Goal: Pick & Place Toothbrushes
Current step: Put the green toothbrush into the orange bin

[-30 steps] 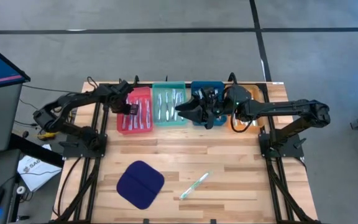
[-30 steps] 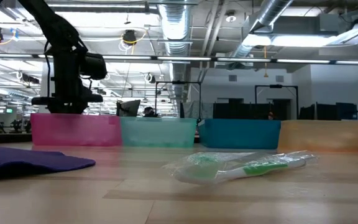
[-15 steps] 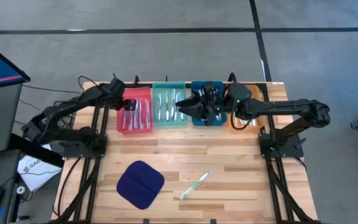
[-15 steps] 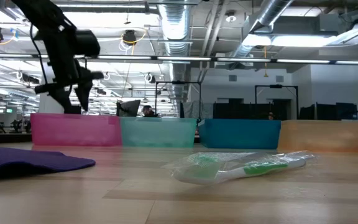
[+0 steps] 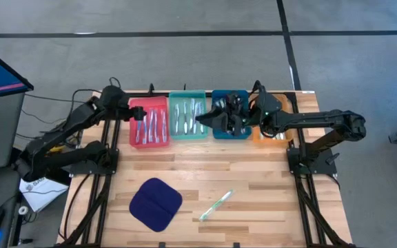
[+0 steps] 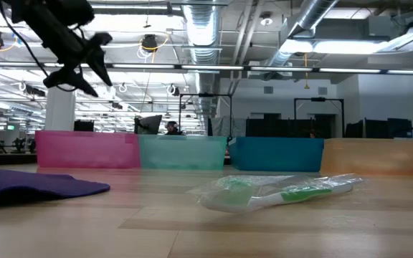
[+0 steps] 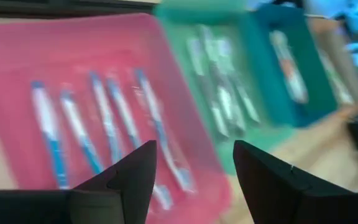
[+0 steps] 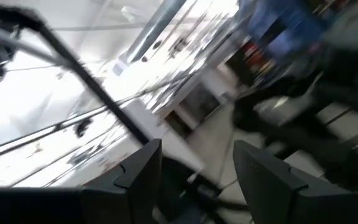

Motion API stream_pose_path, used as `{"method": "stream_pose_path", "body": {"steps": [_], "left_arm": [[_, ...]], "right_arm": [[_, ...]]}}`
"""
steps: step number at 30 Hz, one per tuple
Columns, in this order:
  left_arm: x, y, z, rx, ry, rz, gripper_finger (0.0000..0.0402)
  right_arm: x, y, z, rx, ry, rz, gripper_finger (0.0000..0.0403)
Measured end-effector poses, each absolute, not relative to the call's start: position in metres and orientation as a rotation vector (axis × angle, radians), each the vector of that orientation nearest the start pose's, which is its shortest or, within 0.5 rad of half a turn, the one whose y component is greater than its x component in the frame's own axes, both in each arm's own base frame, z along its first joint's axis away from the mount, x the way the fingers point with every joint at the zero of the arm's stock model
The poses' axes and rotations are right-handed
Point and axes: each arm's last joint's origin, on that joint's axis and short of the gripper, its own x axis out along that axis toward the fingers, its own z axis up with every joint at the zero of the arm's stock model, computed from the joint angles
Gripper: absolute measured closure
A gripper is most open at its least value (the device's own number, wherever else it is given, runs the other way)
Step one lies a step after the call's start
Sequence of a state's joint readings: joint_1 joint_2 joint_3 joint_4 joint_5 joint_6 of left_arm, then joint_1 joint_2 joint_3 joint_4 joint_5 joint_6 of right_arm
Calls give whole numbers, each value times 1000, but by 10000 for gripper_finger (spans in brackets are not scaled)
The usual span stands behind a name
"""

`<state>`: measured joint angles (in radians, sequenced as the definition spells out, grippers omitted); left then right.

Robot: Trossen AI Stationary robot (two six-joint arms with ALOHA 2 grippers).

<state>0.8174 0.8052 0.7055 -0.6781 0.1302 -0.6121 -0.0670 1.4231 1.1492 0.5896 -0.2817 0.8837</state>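
You've got the wooden table [image 5: 253,200] taking up most of the high view, with four trays lined up along its far edge; the red tray [image 5: 150,122], then the teal tray [image 5: 187,116], then the blue tray [image 5: 220,131], then the orange tray [image 5: 269,136], each one just beside the next.

Your left arm reaches in from the left, and the left gripper [image 6: 95,68] hangs up in the air over the left end of the red tray; in the left wrist view its fingers [image 7: 126,180] are spread apart with nothing between them, just the tray showing through the gap.

Your right arm stretches in from the right, and the right gripper [image 5: 209,121] sits over the blue tray, near its edge with the teal one; its wrist view points off into the room, and the fingers [image 8: 135,180] stand apart there, with nothing I can make out between them.

The dark blue cloth pad [image 5: 156,204] lies flat at the front left of the table.

The toothbrushes: several blue-accented ones [image 7: 101,121] lie side by side in the red tray; a bunch more [image 5: 187,116] in the teal tray; one wrapped toothbrush with green accents [image 5: 216,205] lies on its own on the bare wood near the front, just right of the pad, well apart from both grippers.
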Motion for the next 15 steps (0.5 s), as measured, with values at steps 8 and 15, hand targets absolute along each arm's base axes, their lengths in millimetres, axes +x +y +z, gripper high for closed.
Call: {"method": "stream_pose_path", "body": {"steps": [8,15], "left_arm": [[109,85,275,-926,445,623,194],[113,60,282,-905,465,440,193]], "right_arm": [[321,35,384,867,-35,584,206],[315,89,363,967,267,643,206]]}}
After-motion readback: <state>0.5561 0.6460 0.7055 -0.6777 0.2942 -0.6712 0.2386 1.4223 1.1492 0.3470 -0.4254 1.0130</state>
